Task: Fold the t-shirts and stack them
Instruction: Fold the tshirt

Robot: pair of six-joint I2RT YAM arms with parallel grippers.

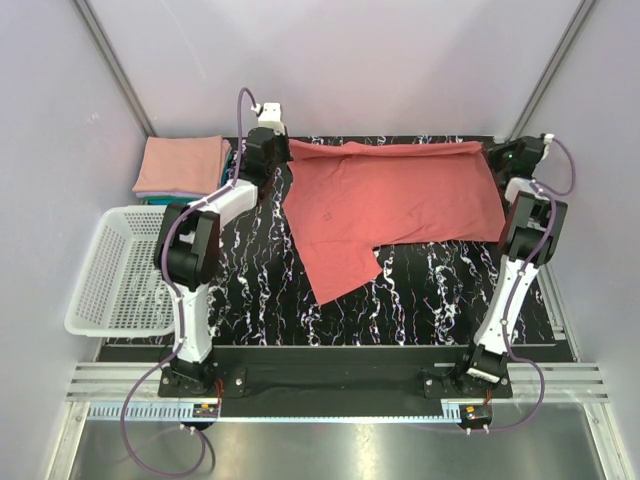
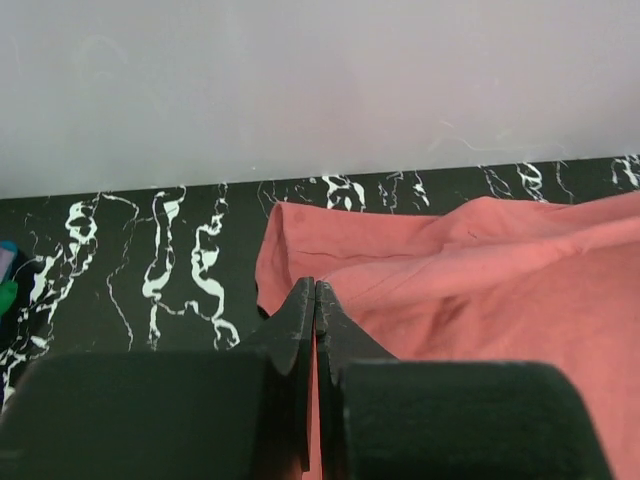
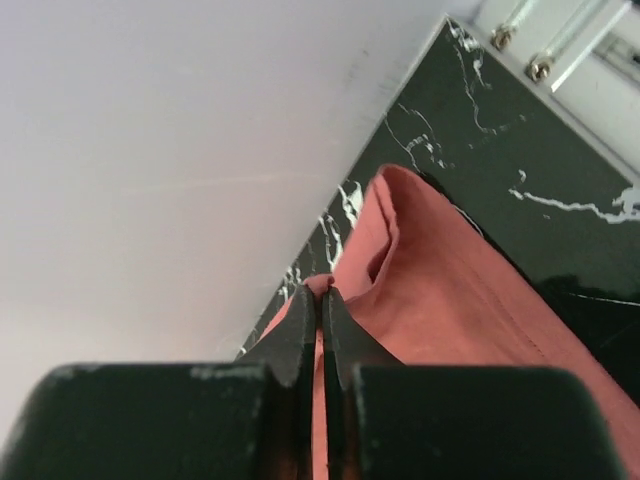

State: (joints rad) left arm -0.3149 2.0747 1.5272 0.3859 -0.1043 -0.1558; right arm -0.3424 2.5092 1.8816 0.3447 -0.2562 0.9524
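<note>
Both arms reach to the far edge of the table (image 1: 430, 300). Left gripper (image 2: 315, 288) and right gripper (image 3: 322, 294) each pinch a far corner of the coral-red t-shirt (image 1: 400, 200).

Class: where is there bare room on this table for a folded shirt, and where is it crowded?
Two bare patches of table on the near side: one between left arm and the coral-red shirt, one between that shirt's flap and right arm. The far side is crowded: left pincer and right pincer pinch the shirt, and the folded stack sits far left.
</note>
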